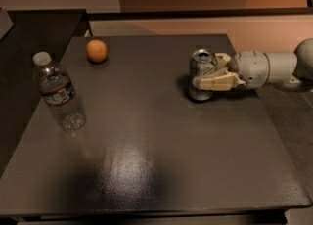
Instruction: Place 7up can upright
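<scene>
The 7up can [201, 67] stands upright on the dark table [146, 136], right of the middle, with its silver top and tab facing up. My gripper [206, 72] reaches in from the right edge at can height. Its cream fingers [217, 81] sit on both sides of the can, with the near one lying across the can's lower front. The gripper is opening around the can. The can's base rests on or very near the tabletop.
A clear plastic water bottle [58, 94] stands at the table's left side. An orange [97, 51] lies at the back left. The table's right edge [274, 136] runs just under my arm [274, 68]. A dark cabinet [29, 33] stands at the left.
</scene>
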You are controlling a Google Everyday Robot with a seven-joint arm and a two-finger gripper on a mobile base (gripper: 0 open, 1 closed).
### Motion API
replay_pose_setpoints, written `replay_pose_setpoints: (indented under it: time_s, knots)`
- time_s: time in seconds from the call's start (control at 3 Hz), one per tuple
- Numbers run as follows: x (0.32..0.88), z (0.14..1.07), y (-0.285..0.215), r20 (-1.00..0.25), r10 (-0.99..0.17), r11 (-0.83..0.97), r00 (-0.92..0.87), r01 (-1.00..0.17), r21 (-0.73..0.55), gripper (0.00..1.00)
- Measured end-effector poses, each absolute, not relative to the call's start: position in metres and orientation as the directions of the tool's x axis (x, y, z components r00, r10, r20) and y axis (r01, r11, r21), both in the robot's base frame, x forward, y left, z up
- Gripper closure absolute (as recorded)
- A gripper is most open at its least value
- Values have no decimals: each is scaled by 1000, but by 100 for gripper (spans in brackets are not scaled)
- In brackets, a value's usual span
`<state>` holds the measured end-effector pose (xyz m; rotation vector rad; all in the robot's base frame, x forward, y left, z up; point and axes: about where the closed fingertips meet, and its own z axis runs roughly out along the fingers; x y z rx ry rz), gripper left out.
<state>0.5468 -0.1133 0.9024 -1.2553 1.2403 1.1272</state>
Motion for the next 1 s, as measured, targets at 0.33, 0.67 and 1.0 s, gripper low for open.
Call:
replay_pose_setpoints:
  time_s: [0.33, 0.67, 1.0]
  knots:
    - [547, 903, -111, -997, -66, 22, 41, -999, -42, 12]
    - [547, 903, -108, -997, -65, 18, 41, -999, -42, 0]
    - [547, 903, -108, -997, -65, 18, 41, -999, -42, 0]
